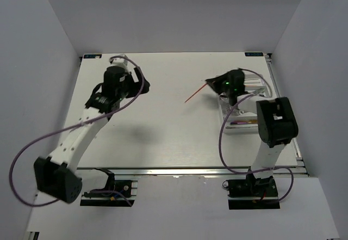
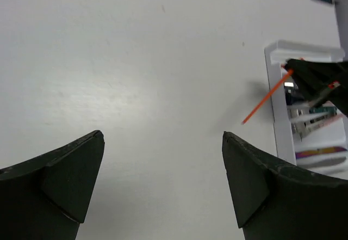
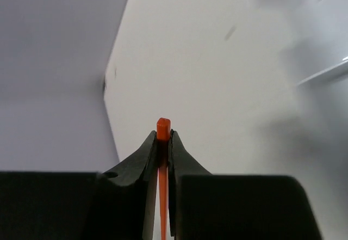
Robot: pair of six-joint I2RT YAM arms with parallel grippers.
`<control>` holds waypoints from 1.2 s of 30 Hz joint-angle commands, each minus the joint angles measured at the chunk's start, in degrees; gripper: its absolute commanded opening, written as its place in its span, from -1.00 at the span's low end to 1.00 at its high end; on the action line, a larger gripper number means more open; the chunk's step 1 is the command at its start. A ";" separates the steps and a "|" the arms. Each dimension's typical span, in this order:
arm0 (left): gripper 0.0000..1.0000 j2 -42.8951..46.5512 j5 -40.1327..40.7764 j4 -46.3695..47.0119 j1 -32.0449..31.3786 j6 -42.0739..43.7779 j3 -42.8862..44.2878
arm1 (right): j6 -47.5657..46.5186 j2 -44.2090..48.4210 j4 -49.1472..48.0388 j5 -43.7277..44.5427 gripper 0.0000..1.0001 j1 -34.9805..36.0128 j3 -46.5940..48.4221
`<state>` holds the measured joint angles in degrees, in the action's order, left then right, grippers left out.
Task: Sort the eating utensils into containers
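A thin, straight red-orange chopstick (image 1: 196, 94) is clamped near one end in the right claw (image 3: 163, 137). The two black fingers are pressed flat against its sides, and its squared butt end pokes out just past their tips. In the top view it slants away from the claw toward the middle of the white worktop (image 1: 163, 125), with its free, tapered end lower and to the left. It cannot be told whether that tip touches the surface. The held end sits just beside the far-left corner of the white tray (image 2: 280, 131), which lies at the right side of the worktop. In the tray's long compartments lie an iridescent purple-and-gold utensil (image 2: 321, 155) and some teal-tinted pieces (image 2: 321, 112), partly hidden behind the claw. The right arm rises from its base at the near edge and folds at a dark elbow over the tray. Its wrist reaches to the far side and turns leftward. The left arm stretches from the near-left corner up to the far-left part of the worktop, with its wrist turned to the right. The left claw (image 2: 162, 142) is spread wide with nothing between its fingers, above bare worktop and well apart from the chopstick and the tray.
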<state>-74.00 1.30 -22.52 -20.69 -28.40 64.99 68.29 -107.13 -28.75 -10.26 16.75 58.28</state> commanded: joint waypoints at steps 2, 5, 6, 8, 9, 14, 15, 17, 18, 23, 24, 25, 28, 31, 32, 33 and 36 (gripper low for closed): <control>0.96 12.81 14.77 -9.56 0.03 8.71 -6.61 | 6.15 4.39 8.09 15.53 -1.00 -11.90 -0.01; 0.96 15.90 20.31 -10.43 0.03 9.77 -11.97 | 6.77 0.88 12.74 16.59 -1.00 -18.23 5.86; 0.96 16.42 21.80 -10.26 0.03 9.86 -13.21 | 6.77 -1.30 17.02 18.77 -1.00 -19.03 10.06; 0.96 17.04 22.17 -8.51 0.03 10.12 -15.50 | 6.07 -3.16 18.47 20.89 -1.00 -20.88 13.25; 0.96 17.39 21.99 -7.89 0.03 10.21 -17.68 | 5.89 -4.91 18.90 21.51 -1.00 -21.41 15.61; 0.96 19.33 20.41 -4.99 0.03 10.03 -22.01 | 5.54 -6.77 16.80 24.06 -1.00 -23.87 17.30; 0.96 19.33 20.58 -5.16 0.03 10.03 -22.01 | 5.28 -7.91 17.06 23.80 -1.00 -24.05 18.09; 0.96 19.42 20.94 -4.99 0.03 10.12 -21.75 | 4.48 -9.14 19.68 23.53 -1.00 -24.14 21.34; 0.96 19.42 20.76 -4.81 0.03 10.21 -21.75 | 4.39 -9.67 19.96 23.36 -1.00 -24.14 21.61; 0.96 18.71 19.88 -4.63 0.03 10.21 -21.75 | 5.62 -8.71 15.66 22.48 -0.32 -24.14 17.22; 0.96 18.71 19.71 -4.63 0.03 10.30 -21.84 | 5.28 -8.71 16.01 21.87 -0.21 -24.22 17.56; 0.96 18.80 19.62 -4.72 0.03 10.30 -21.84 | 4.58 -8.88 16.27 21.25 -0.09 -24.22 18.00; 0.96 19.41 19.62 -4.63 0.03 10.12 -21.93 | 3.17 -8.27 17.76 19.49 0.14 -24.22 19.68; 0.96 19.59 20.67 -4.46 0.03 9.16 -21.75 | 2.46 -5.38 17.94 19.93 0.30 -24.22 18.28; 0.96 19.33 21.11 -4.46 0.03 8.72 -21.14 | 2.11 -3.19 18.03 20.02 0.33 -24.22 17.75; 0.96 18.81 22.68 -4.63 0.03 8.37 -20.70 | 1.41 -1.78 18.29 20.10 0.34 -24.31 16.61; 0.96 16.88 28.48 -5.77 1.08 4.87 -17.10 | -4.72 4.46 19.95 20.11 0.39 -24.40 15.02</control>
<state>-56.36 23.57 -28.56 -20.43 -20.25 43.27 69.36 -111.48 -8.84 9.04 -7.38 73.80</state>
